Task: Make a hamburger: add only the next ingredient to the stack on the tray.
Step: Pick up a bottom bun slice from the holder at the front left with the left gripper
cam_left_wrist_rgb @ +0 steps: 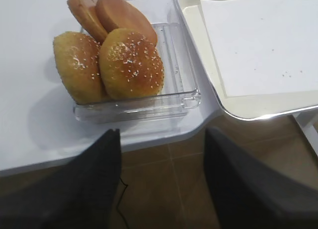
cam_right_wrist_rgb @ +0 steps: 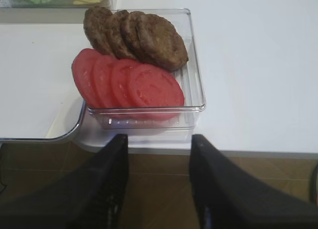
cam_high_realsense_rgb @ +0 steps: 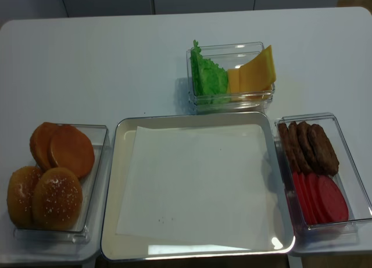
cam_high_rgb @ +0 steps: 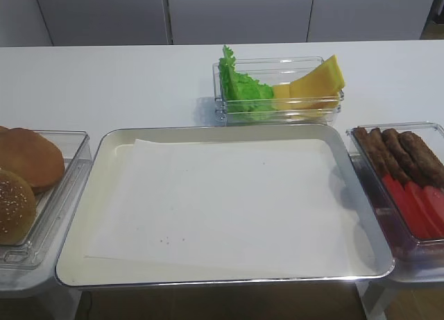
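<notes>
Occupying the table's centre, one metal tray (cam_high_realsense_rgb: pixel 110 221) holds one white paper sheet (cam_high_realsense_rgb: pixel 197 186) and no bun. Three clear bins surround it. Left bin (cam_high_realsense_rgb: pixel 99 163): two plain brown buns (cam_high_realsense_rgb: pixel 72 152), leaning, and two sesame-seeded bun tops (cam_high_realsense_rgb: pixel 57 198). Right bin (cam_high_realsense_rgb: pixel 349 157): four patties (cam_high_realsense_rgb: pixel 317 146), four tomato slices (cam_high_realsense_rgb: pixel 331 198). Far bin (cam_high_realsense_rgb: pixel 232 99): one bunch of lettuce (cam_high_realsense_rgb: pixel 206 76), cheese slices (cam_high_realsense_rgb: pixel 258 70), count unclear. Left gripper (cam_left_wrist_rgb: pixel 161 182) hangs past the table edge before the bun bin, jaws apart, empty. Right gripper (cam_right_wrist_rgb: pixel 159 184) likewise before the patty bin, jaws apart.
</notes>
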Robot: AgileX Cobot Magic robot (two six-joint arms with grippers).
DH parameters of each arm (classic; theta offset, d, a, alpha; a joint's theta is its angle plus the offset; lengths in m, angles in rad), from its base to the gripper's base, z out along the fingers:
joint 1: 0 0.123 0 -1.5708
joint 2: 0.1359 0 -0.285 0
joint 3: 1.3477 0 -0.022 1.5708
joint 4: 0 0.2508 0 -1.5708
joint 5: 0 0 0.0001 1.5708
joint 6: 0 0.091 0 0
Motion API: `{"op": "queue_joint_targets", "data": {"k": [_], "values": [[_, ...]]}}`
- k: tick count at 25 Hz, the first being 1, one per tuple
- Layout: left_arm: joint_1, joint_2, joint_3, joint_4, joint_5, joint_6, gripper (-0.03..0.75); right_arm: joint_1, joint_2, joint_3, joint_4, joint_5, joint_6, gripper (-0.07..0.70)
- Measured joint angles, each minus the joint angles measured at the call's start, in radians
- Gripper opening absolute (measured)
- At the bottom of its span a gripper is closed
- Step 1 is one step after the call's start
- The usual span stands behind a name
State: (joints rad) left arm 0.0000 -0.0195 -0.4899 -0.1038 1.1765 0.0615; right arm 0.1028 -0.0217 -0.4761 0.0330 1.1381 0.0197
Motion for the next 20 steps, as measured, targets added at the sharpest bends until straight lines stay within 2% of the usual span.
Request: {"op": "queue_joint_targets", "data": {"k": [16,18,20], "values": [[0.000,0.000,0.000,-0.007,0.000,-0.002,0.396,0.000,0.000,0.000,0.000,0.000,0.000,0.323],[0.000,0.000,-0.015,-0.009,-0.025,-0.016,0.396,0.000,0.000,0.000,0.000,0.000,-0.002,0.323],[0.000,0.000,-0.032,-0.026,-0.076,-0.037,0.396,0.000,0.000,0.000,0.000,0.000,-0.002,0.323]]}}
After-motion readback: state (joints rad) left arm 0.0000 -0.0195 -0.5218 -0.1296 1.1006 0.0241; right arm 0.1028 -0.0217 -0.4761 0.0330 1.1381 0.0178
